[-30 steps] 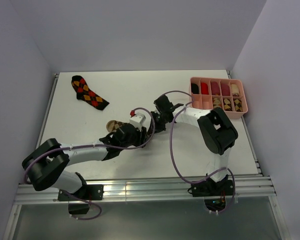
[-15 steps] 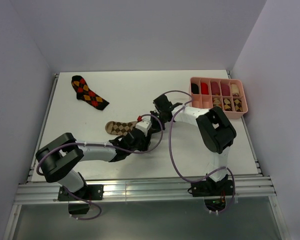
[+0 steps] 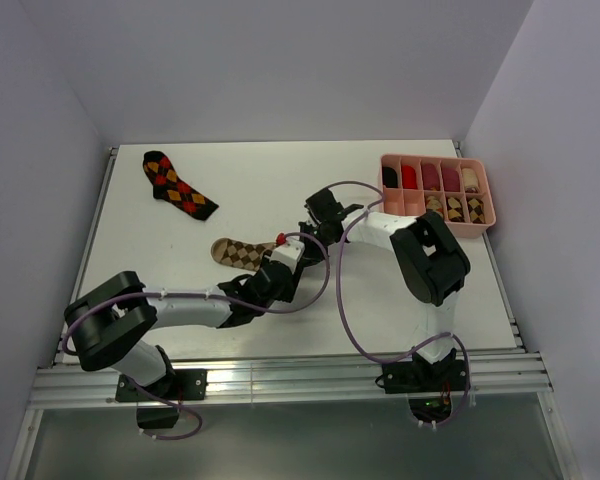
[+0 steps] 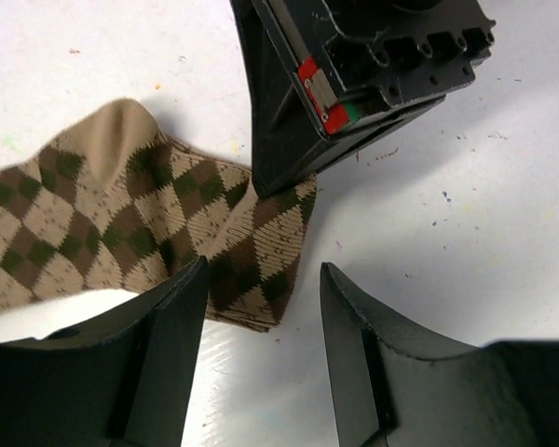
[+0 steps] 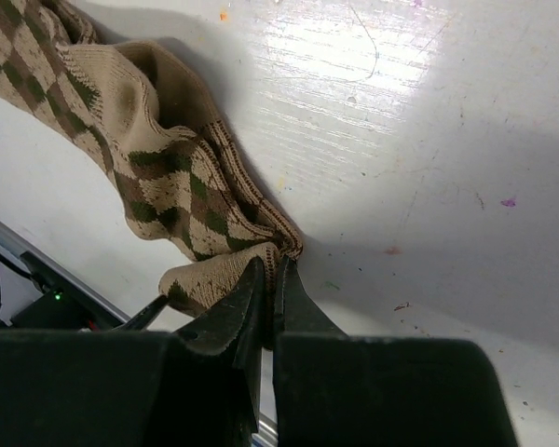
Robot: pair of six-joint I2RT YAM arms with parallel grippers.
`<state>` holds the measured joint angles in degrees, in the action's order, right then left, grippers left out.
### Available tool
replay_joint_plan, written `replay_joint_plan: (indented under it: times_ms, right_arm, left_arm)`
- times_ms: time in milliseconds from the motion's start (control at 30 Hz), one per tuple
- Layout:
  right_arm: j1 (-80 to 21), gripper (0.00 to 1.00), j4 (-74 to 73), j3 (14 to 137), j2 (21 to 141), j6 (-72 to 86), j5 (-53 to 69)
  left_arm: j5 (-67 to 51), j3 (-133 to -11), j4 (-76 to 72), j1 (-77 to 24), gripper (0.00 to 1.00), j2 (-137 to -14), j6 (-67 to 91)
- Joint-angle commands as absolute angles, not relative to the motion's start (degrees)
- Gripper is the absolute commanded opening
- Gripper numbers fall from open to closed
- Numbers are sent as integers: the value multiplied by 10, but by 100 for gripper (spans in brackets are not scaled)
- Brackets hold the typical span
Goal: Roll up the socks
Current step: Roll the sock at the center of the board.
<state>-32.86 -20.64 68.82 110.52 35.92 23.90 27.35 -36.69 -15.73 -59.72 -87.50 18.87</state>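
A tan-brown-cream argyle sock [image 3: 240, 251] lies rumpled mid-table; it also shows in the left wrist view [image 4: 130, 223] and the right wrist view [image 5: 158, 177]. My right gripper [image 5: 277, 270] is shut on the sock's cuff edge, at the sock's right end [image 3: 315, 232]. My left gripper [image 4: 261, 307] is open, its fingers [image 4: 168, 326] straddling the cuff corner just below the right gripper; in the top view it is just right of the sock [image 3: 280, 262]. A black-red-orange argyle sock [image 3: 178, 184] lies flat at the back left. The beige-brown-orange sock is not seen loose on the table.
A pink divided tray [image 3: 483, 222] at the back right holds plain rolled socks in black, red, pink and cream, plus argyle rolls in its front row. The table's raised rails run along the left and right edges. The two arms cross close together mid-table.
The sock, bunched under the left arm a second ago, now shows more, still rumpled near the cuff. The left gripper has stayed by the cuff end. The right gripper stays near the cuff.
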Motion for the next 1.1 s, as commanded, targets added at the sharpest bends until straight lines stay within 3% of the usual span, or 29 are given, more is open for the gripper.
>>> replay_joint_plan:
  times_ms: [0,533,633,667,700,767,867,933,1067]
  right_arm:
    - [-333,0,-227,708,1120,356,245]
    - [-332,0,-218,695,1120,380,260]
    - [-331,0,-214,698,1109,389,265]
    - [-330,0,-210,698,1105,391,266]
    - [-330,1,-207,697,1093,394,267]
    - [-329,11,-182,691,1079,405,270]
    - [-321,28,-126,665,1036,431,267]
    - [-315,45,-88,631,997,459,260]
    - [-301,62,-2,575,938,488,232]
  left_arm:
    - [292,-388,-158,-600,57,-871,162]
    - [225,-397,-112,-600,55,-993,207]
    - [223,-396,-102,-600,38,-1000,217]
    - [226,-396,-100,-600,26,-998,220]
    - [228,-394,-99,-600,21,-997,221]
    - [230,-390,-98,-599,11,-987,226]
    - [217,-382,-98,-591,5,-962,242]
    - [183,-367,-106,-580,4,-931,263]
    - [102,-332,-134,-522,4,-878,311]
